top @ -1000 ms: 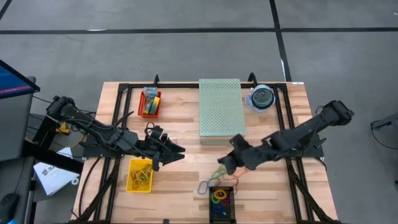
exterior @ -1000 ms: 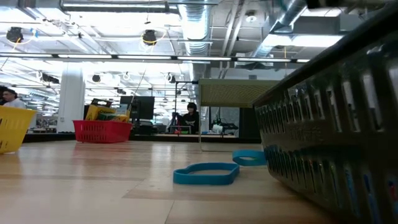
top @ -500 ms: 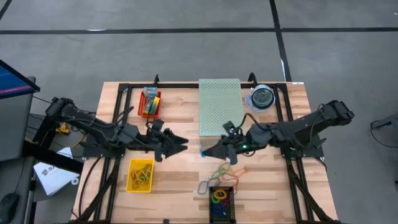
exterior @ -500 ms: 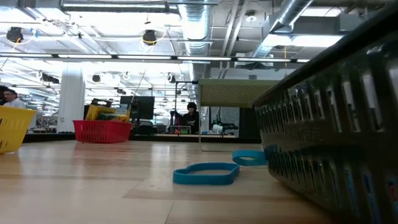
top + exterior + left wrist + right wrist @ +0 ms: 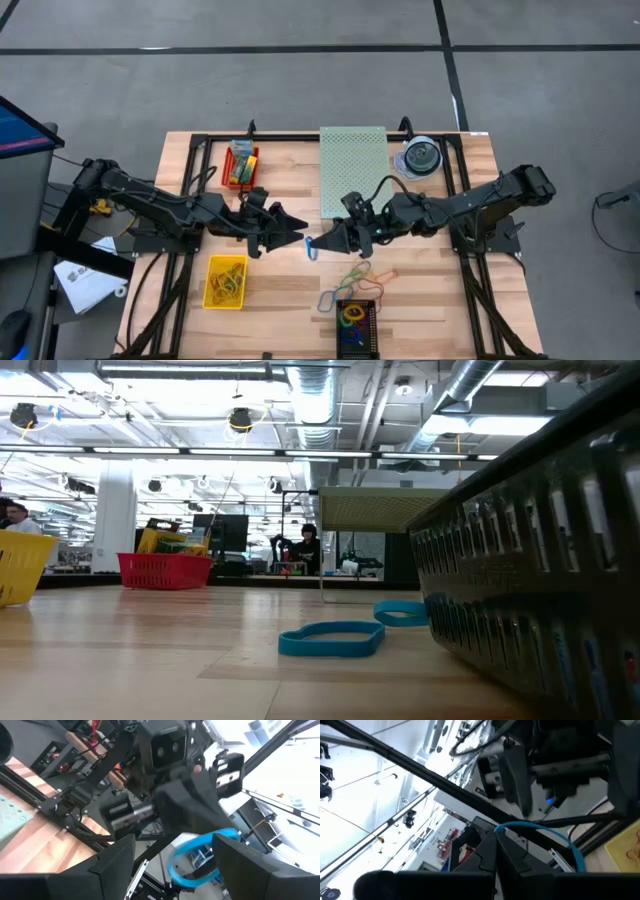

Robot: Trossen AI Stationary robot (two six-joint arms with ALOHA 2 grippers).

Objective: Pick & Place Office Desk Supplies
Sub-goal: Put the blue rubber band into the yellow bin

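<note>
Bare wood lies open between the green box [image 5: 354, 172] and yellow bin [image 5: 225, 282]. Mid-table, the right gripper [image 5: 322, 243] pinches a blue band [image 5: 311, 248] beside the spread left gripper [image 5: 297, 231]. More bands [image 5: 331, 639] lie loose near the front edge.

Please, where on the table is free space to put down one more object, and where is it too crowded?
Free wood lies between the red bin and the green perforated box, and on the table's right side, below the disc case. It is crowded at the centre, where both end effectors meet over a blue rubber band, and near the black tray with loose bands.
</note>
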